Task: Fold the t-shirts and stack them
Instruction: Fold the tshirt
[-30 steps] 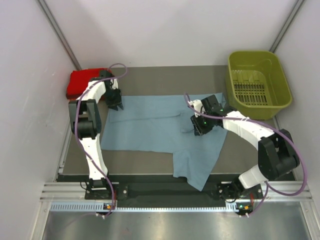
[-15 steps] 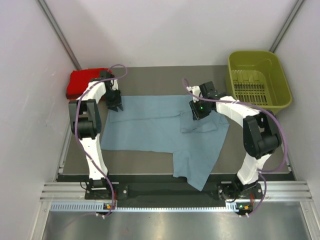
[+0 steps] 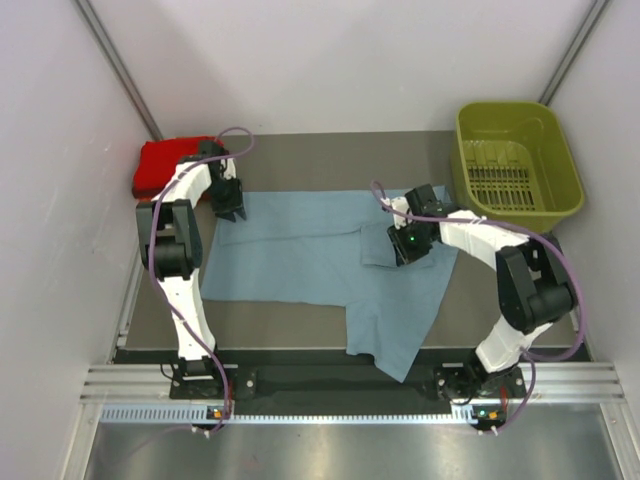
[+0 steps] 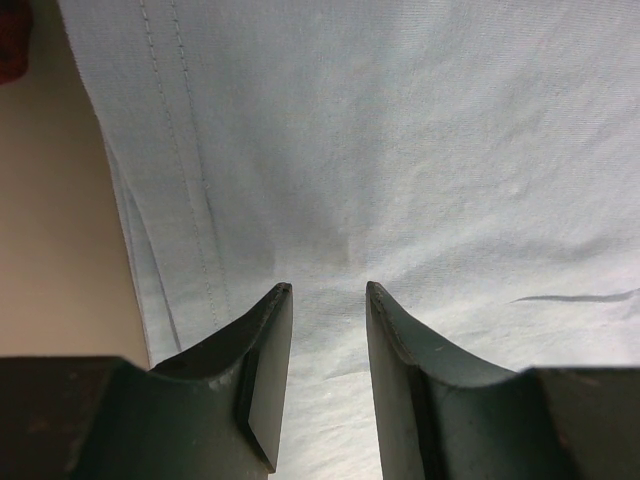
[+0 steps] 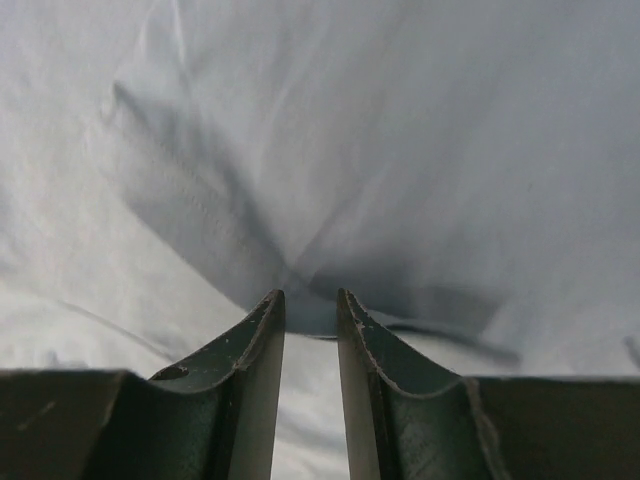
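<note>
Tabletop (image 3: pixel 300 160): one red t-shirt (image 3: pixel 158 165), one basket (image 3: pixel 465 150), one blue t-shirt (image 3: pixel 300 250) under right claw (image 5: pixel 310 297); left claw (image 4: pixel 328 288) unclear.

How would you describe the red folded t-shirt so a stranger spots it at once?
Look at the table, then its far left corner. The red folded t-shirt lies there as a small bright bundle, unlike the grey-blue t-shirt spread flat across the middle.
</note>
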Controlling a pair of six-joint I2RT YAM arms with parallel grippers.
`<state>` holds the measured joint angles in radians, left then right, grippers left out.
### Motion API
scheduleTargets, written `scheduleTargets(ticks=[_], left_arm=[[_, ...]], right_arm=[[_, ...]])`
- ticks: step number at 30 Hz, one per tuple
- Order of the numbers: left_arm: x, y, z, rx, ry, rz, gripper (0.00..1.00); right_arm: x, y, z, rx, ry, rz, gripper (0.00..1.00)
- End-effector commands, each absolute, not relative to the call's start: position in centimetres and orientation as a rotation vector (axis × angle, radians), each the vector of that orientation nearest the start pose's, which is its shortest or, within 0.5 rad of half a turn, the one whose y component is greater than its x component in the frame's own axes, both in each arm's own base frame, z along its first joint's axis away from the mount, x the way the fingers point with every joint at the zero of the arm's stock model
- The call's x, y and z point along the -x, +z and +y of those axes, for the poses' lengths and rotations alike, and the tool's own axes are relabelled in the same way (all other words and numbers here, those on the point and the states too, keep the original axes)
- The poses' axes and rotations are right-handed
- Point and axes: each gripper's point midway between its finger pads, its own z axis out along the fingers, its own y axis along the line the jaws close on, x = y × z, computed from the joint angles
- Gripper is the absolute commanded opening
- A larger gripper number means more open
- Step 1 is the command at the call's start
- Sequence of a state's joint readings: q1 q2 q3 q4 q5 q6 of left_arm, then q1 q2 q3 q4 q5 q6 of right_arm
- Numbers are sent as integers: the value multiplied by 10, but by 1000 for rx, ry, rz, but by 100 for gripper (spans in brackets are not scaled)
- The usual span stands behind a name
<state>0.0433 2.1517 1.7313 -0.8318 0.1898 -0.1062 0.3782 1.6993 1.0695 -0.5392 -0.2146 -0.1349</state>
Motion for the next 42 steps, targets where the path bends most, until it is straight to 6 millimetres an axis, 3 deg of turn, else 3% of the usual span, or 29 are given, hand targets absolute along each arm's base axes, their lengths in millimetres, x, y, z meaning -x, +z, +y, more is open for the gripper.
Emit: scheduleTargets(ticks=[1,6,11,16,18,22,28,36,42], left_arm=[[-464,68,-20,170,-310,2739,41],[-467,67,-22,177,-334,2735,41],[-470,69,-24,177,-340,2726,41],[-466,64,-22,177,-320,2741,41],[-461,60,-20,177,-304,2758,41],[-455,54,-16,184,-277,2777,41],[-454,40,-10,189,-220,2806,41],[-465,20,-6,164,-143,2839,41],[-478,12,-1,149,-106,2833,41]], right_arm=[[-293,57,154,741,392,2604,28],[-274,70,146,739,393,2568,29],[-279,85,134,680,360,2526,30],[-318,89,114,482,348,2532,33],[-342,93,108,419,339,2523,36],[-375,97,110,358,364,2511,45],[-391,68,112,326,367,2572,63],[-403,37,103,205,381,2650,65],[-440,29,101,161,393,2640,65]])
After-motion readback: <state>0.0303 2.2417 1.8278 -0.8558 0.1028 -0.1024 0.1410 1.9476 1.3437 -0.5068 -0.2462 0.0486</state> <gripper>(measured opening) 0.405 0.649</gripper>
